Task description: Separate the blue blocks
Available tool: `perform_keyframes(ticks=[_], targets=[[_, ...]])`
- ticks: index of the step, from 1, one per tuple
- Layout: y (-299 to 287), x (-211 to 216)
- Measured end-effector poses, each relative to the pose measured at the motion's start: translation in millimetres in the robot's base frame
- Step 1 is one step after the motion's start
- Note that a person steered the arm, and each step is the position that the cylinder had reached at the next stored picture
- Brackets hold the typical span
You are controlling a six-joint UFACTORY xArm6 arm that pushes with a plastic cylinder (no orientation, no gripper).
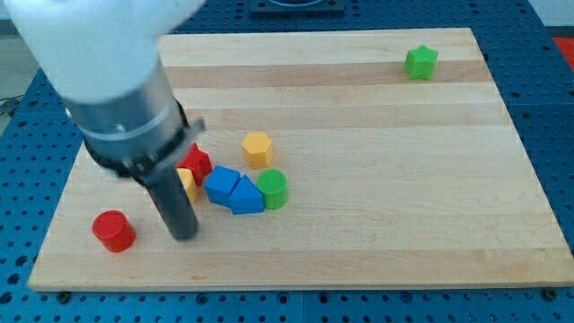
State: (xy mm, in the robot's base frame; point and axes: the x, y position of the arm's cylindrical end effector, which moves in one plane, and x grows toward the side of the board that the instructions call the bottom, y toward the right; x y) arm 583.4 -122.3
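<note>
Since the two blue blocks (234, 191) lie pressed together at about seven o'clock from the board's (377, 179) centre, the separation looks not yet done. Their joined mass runs long from ten o'clock to four o'clock (the right one seems a wedge, peak up). A green cylinder (273, 189) touches them at three o'clock. My tip (184, 235), a bare rod with nothing to open or close, is moving at their eight o'clock, just apart.

A single camera looks down at a slant from beyond the board's (377, 135) bottom edge, close enough that the board nearly fills the view
</note>
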Motion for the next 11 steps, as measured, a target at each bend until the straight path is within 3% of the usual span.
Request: perform_keyframes(ticks=[1,2,4,5,6,7,8,9,11], targets=[[46.9,7.6],[46.9,5.7],[36.0,-94.0],[36.0,-103.0],[36.1,-85.2],[50.9,-3.4],[61.5,1.8],[104.9,-63.5],[106.5,-144.3]])
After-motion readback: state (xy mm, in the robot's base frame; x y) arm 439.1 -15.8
